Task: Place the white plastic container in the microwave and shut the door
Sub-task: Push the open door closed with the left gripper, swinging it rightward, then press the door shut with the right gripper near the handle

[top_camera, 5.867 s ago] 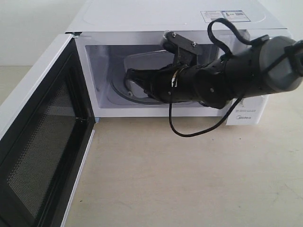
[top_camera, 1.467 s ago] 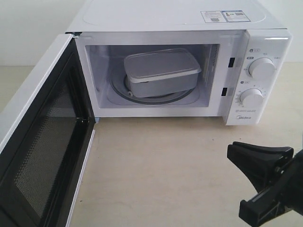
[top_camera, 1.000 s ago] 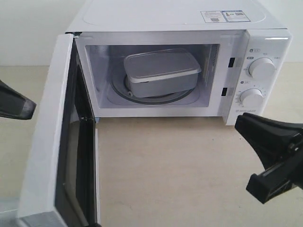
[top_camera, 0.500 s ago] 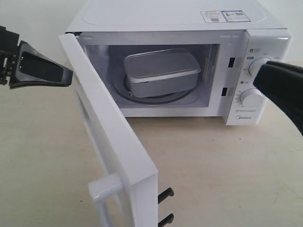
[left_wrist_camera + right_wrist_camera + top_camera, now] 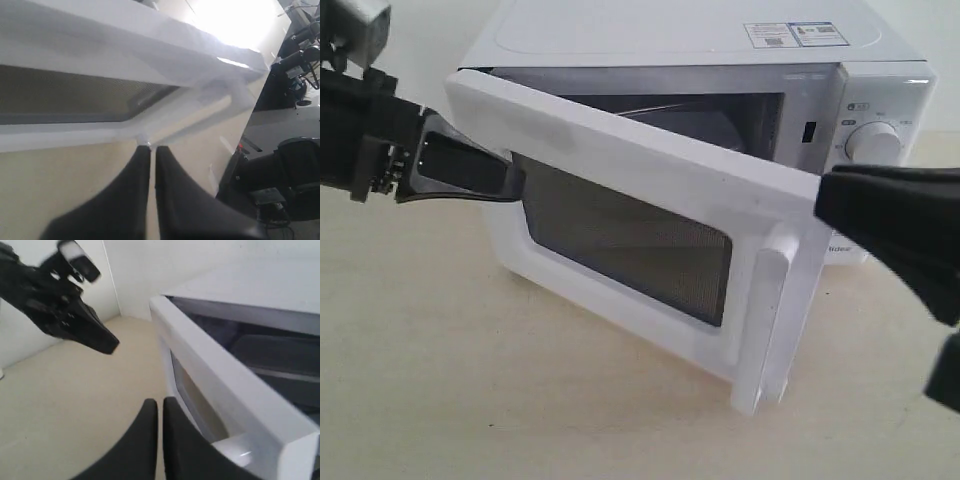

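From outside, the door (image 5: 650, 215) of the microwave (image 5: 670, 35) is half shut and hides most of the white plastic container (image 5: 705, 125) inside; the left fingers (image 5: 485, 178) hover in front of it, and the right fingers (image 5: 895, 215) are a black blur cut off at the edge. The left wrist view shows the left fingers pressed together, holding nothing, tips clear of the door. The right wrist view shows the right fingers closed on nothing, and the white plastic container dim behind the door.

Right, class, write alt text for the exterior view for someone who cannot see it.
A white countertop microwave sits on a beige table, its door partly closed. The left gripper hovers in front of the door's outer face near the hinge; the right gripper hangs blurred at the right edge.
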